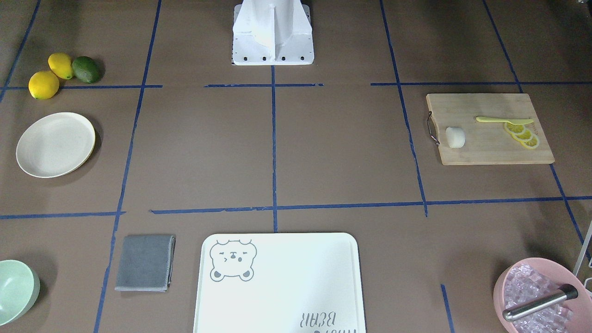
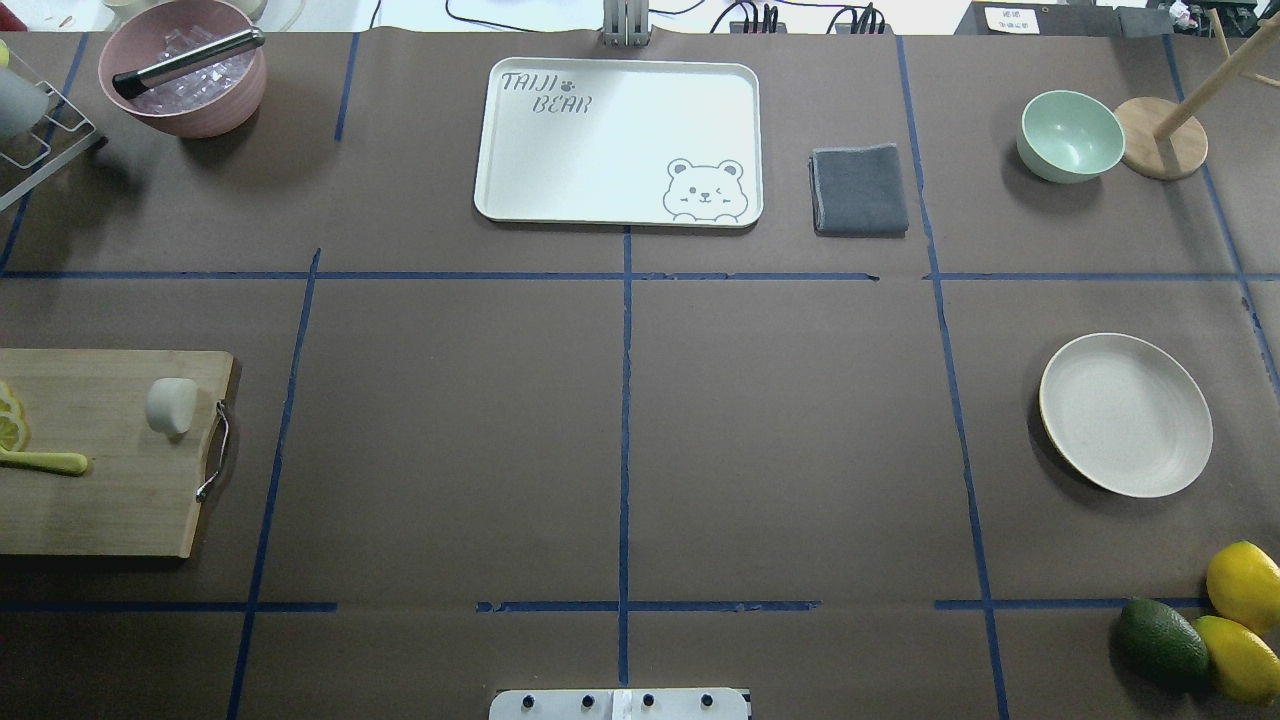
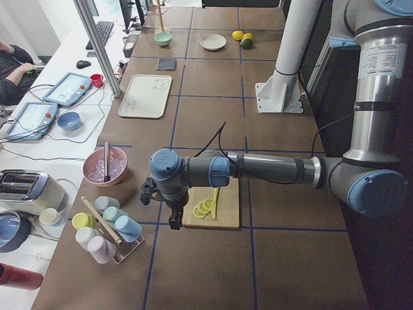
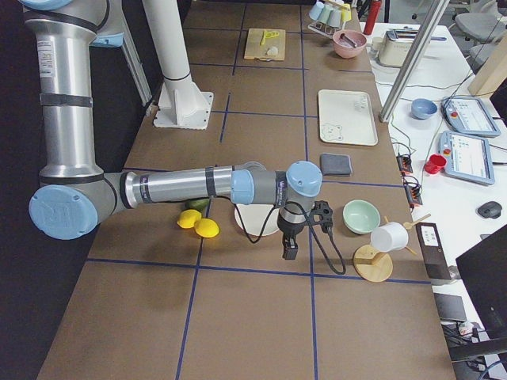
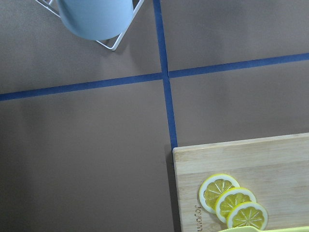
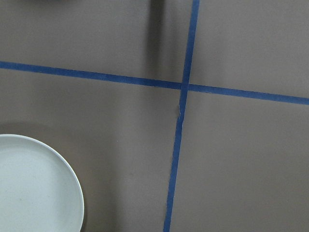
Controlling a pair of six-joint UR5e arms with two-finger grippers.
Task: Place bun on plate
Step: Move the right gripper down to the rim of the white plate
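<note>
Left hand (image 3: 174, 225) hangs apart from smooth, stubby bun (image 1: 454, 137).

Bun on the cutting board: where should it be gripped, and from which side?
Take the bun across its curved body, straight down from above. It seems to lie on its side on the cutting board, apart from the metal handle and the lemon slices, so both flanks look free.

The left arm (image 3: 271, 169) lies level, its forearm stretched out behind the left gripper (image 3: 175, 223), which hangs straight down under the wrist. The right arm (image 4: 182, 187) is posed alike, the right gripper (image 4: 291, 252) pointing down beneath its wrist. Both grippers' jaws are fully open.
</note>
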